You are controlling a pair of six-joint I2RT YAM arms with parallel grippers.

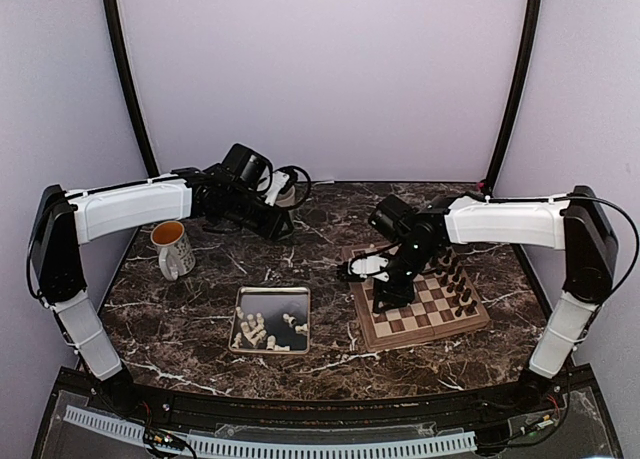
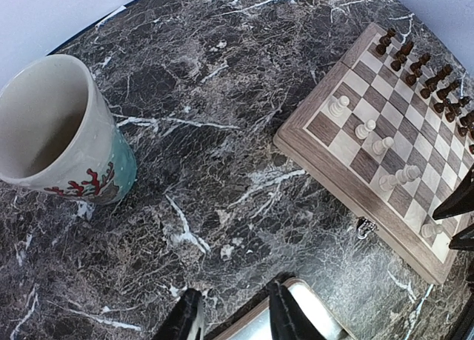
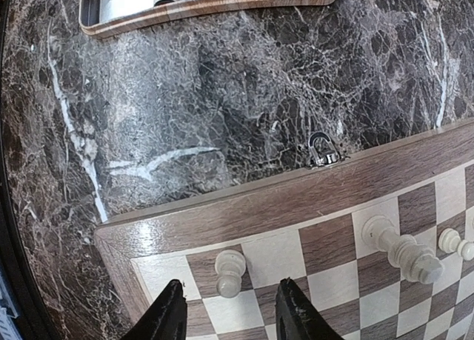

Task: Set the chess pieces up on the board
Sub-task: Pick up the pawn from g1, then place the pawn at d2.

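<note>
Dark marble table (image 1: 200, 309) fills the frame. Square wooden chessboard (image 1: 425, 314) sits centre right, with several cream-white chess pieces (image 2: 366, 129) standing on it. More lie in the rectangular silver tray (image 1: 275, 301), lower centre. Cream mug (image 1: 172, 247) at left. Right gripper (image 3: 229, 284): fingers apart, straddling one white pawn (image 3: 229, 270) near the board's corner, no contact. Left gripper (image 2: 235, 290): fingers apart, empty.
</note>
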